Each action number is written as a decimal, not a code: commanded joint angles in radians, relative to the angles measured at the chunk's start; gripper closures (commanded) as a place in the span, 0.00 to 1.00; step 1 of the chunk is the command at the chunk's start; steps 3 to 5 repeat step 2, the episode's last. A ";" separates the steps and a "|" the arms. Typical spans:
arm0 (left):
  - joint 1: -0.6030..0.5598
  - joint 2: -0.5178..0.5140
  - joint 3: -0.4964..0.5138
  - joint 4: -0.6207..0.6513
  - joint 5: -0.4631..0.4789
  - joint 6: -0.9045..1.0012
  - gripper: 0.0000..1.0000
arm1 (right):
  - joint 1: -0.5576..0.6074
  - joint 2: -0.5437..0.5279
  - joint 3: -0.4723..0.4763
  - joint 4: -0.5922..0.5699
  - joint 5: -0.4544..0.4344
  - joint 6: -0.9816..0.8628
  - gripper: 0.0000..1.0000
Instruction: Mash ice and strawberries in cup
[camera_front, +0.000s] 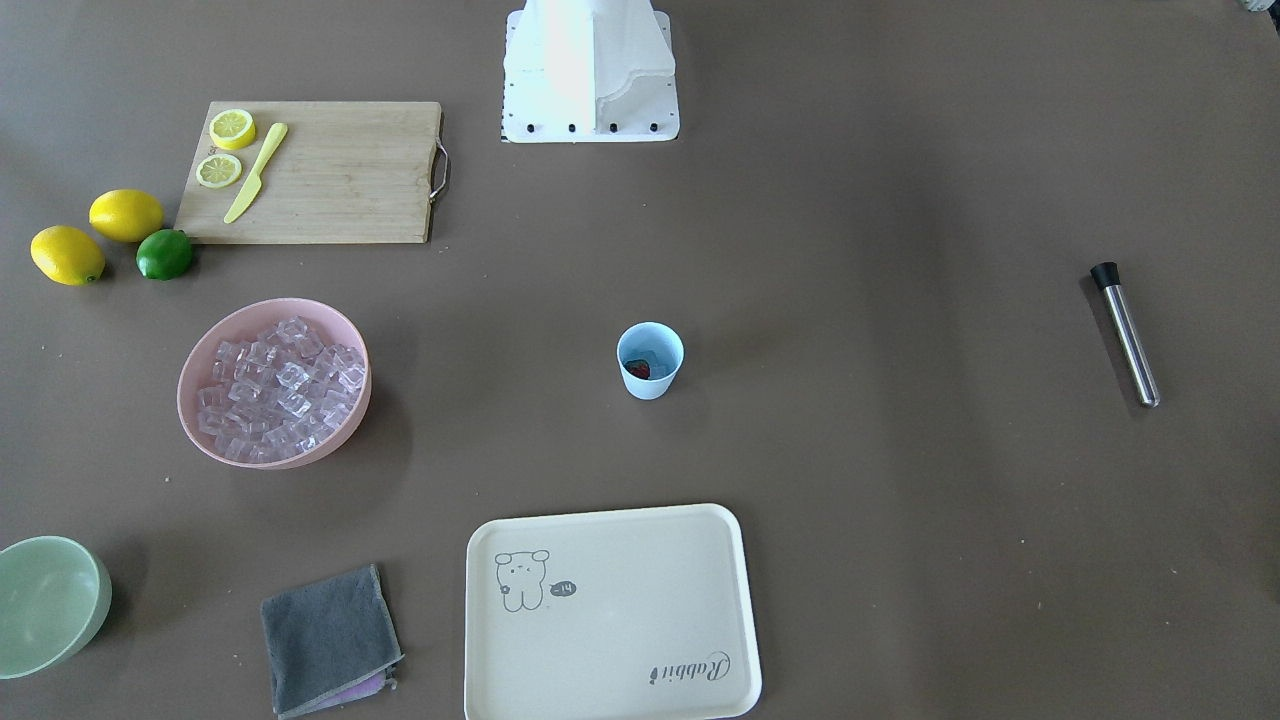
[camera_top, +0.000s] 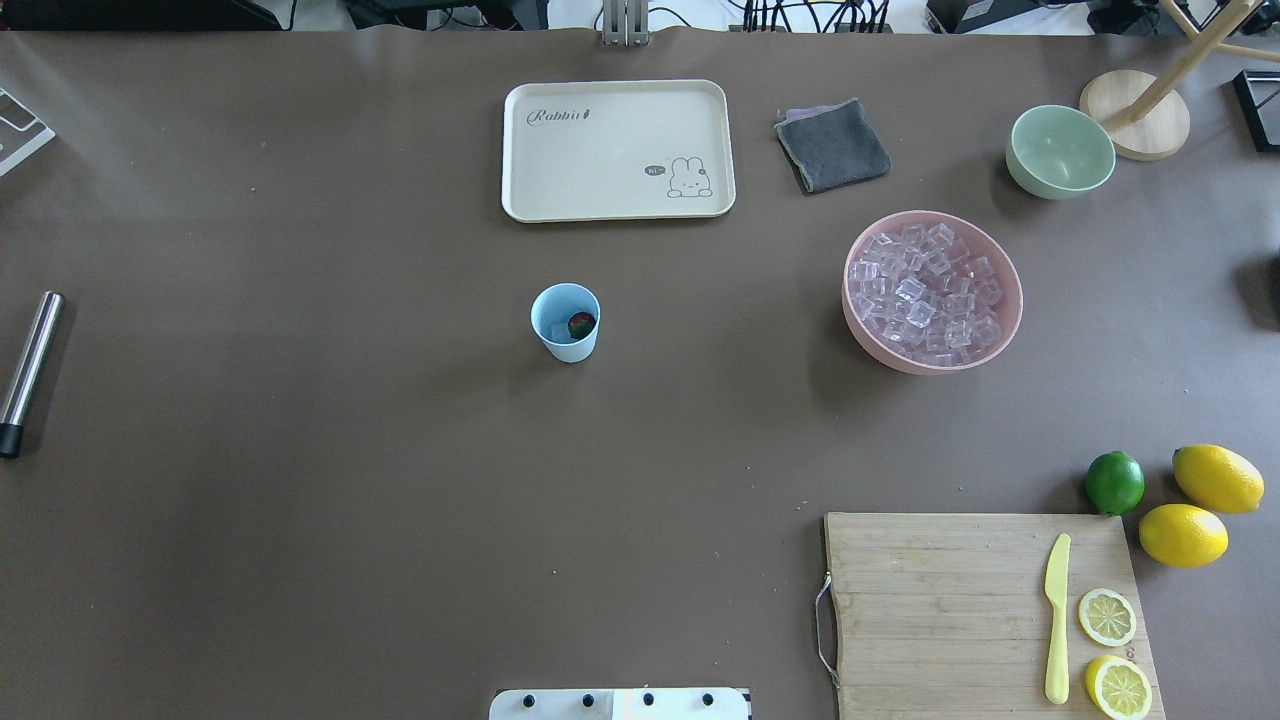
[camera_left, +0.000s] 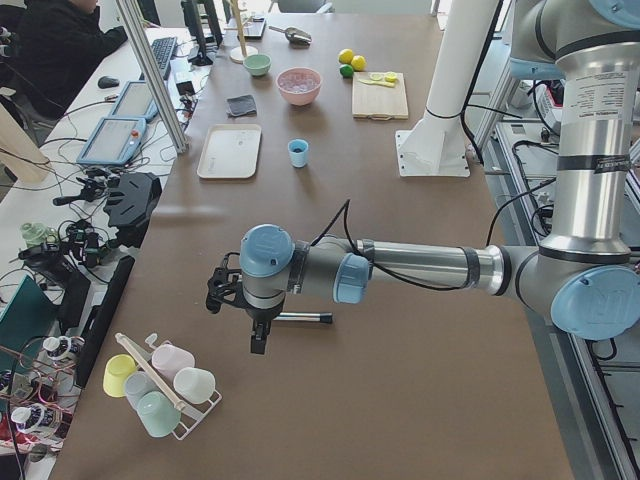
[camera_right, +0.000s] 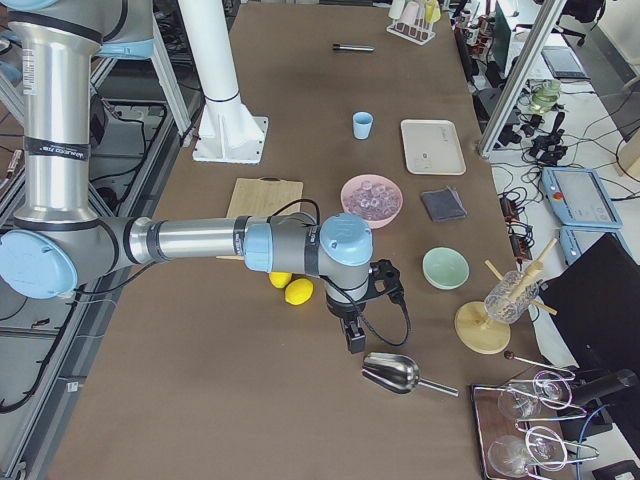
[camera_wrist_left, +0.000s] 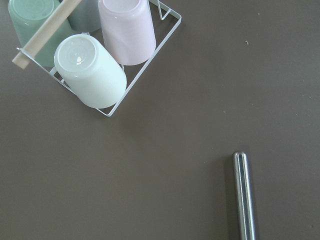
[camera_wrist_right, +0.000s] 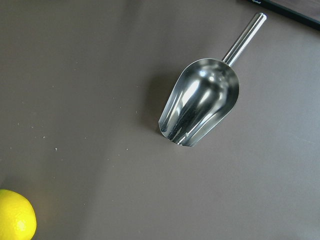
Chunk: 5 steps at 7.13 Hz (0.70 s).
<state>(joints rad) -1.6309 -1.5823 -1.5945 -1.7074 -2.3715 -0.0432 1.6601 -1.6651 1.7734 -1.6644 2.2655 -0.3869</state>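
Note:
The light-blue cup (camera_top: 566, 321) stands upright mid-table, also in the front view (camera_front: 650, 360). Inside it lie a small red strawberry (camera_top: 581, 323) and a clear ice cube (camera_top: 557, 331). More ice (camera_top: 930, 290) fills a pink bowl (camera_top: 866, 335). A steel muddler with a black tip (camera_top: 28, 370) lies at the table's left end and also shows in the left wrist view (camera_wrist_left: 245, 197). My left gripper (camera_left: 258, 340) hangs above the table near the muddler; I cannot tell if it is open. My right gripper (camera_right: 354, 340) hangs near a steel scoop (camera_wrist_right: 200, 102); I cannot tell its state.
A cream tray (camera_top: 618, 150), grey cloth (camera_top: 832, 145) and pale green bowl (camera_top: 1060, 150) sit at the far side. A cutting board (camera_top: 960, 610) holds a yellow knife and lemon halves, with a lime and two lemons beside it. A wire rack of upturned cups (camera_wrist_left: 95, 60) stands near the muddler.

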 joint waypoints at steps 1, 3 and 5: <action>0.000 -0.016 0.022 -0.014 0.000 -0.001 0.01 | 0.000 0.001 0.001 0.000 0.000 0.002 0.01; 0.000 -0.016 0.022 -0.014 0.000 -0.001 0.01 | 0.000 0.001 0.001 0.000 0.000 0.002 0.01; 0.000 -0.016 0.022 -0.014 0.000 -0.001 0.01 | 0.000 0.001 0.001 0.000 0.000 0.002 0.01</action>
